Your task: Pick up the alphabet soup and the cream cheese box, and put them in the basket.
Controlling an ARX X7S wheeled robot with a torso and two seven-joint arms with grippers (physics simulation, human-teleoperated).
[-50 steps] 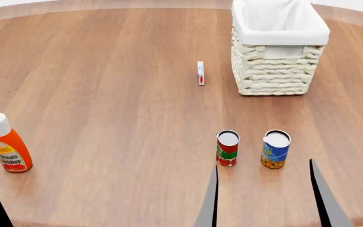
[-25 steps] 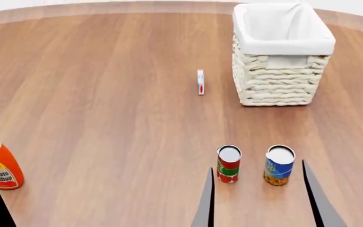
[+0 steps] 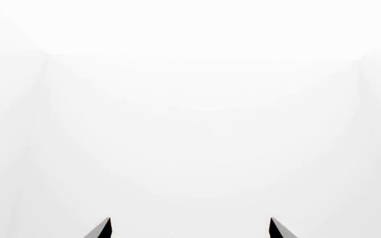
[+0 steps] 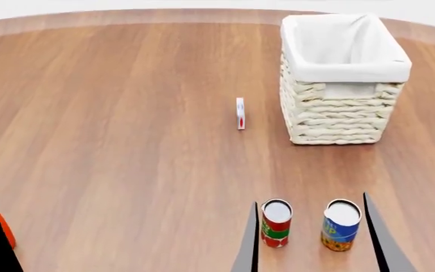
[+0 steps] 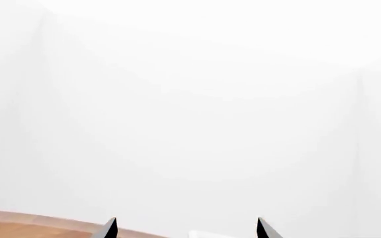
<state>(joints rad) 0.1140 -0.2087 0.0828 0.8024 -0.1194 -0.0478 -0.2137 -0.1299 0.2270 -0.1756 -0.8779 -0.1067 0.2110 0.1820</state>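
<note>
The right gripper [image 4: 308,238] shows in the head view as two dark, tapering finger blades rising from the near edge, spread wide apart and holding nothing. Between them stand two small cylindrical tins: a red-and-green labelled can [image 4: 276,222] just beside the inner blade, and a blue-and-yellow labelled can [image 4: 341,224] just beside the outer one. Both are upright with pale flat lids, and neither is clearly touched by a blade.

The right wrist view gives only the same two finger tips [image 5: 185,229], parted, against blank white, with a sliver of brown table edge [image 5: 18,220] low in the picture. It shows none of the cans.

The left gripper [image 3: 190,228] appears in its own wrist view as two dark pointed tips set well apart, empty, against plain white. The head view shows only a dark wedge of that arm at the near left, with a scrap of an orange object [image 4: 4,229] peeking from behind it.

Farther out on the smooth, wood-grained round table [image 4: 111,113], the small thin white cream cheese box with blue print and a red oval mark [image 4: 240,113] stands on edge, alone, near the tall rectangular cream-white woven wicker basket [image 4: 338,116]. The basket's weave is coarse and ribbed, and a soft white cloth lining [image 4: 346,68] folds over its rim.
</note>
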